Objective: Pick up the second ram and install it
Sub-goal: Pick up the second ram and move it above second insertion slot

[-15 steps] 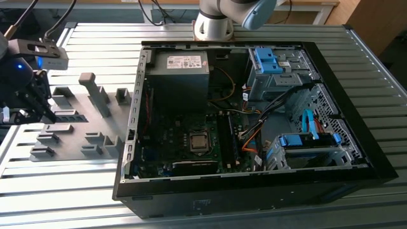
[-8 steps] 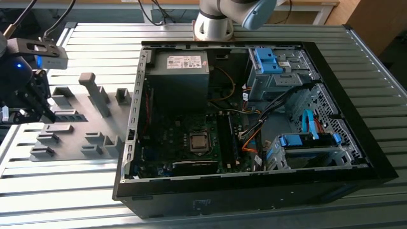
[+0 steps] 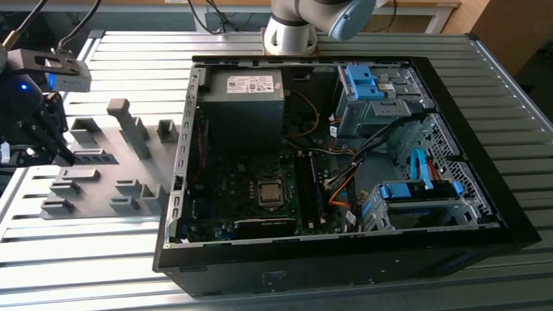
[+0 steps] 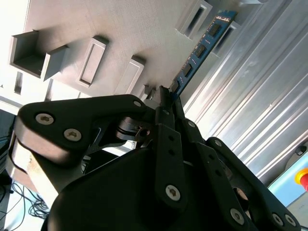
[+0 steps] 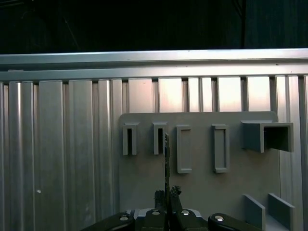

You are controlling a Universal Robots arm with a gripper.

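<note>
Gripper [image 4: 166, 95] pinching second ram [image 4: 200, 50] at one end — over grey holder tray [image 4: 120, 29], beside PC case [image 3: 302, 272].

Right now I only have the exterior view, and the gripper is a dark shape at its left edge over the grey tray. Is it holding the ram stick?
Observer: Yes. In the second wrist view the gripper is shut on one end of the second ram.
Operator: Which way does the stick point?
Observer: Straight out from the fingertips, toward the holder tray and its narrow slots.
Operator: Is it clear of them?
Observer: In the first wrist view its far end lines up with the edge of one slot block. I cannot tell whether it is clear.
</note>
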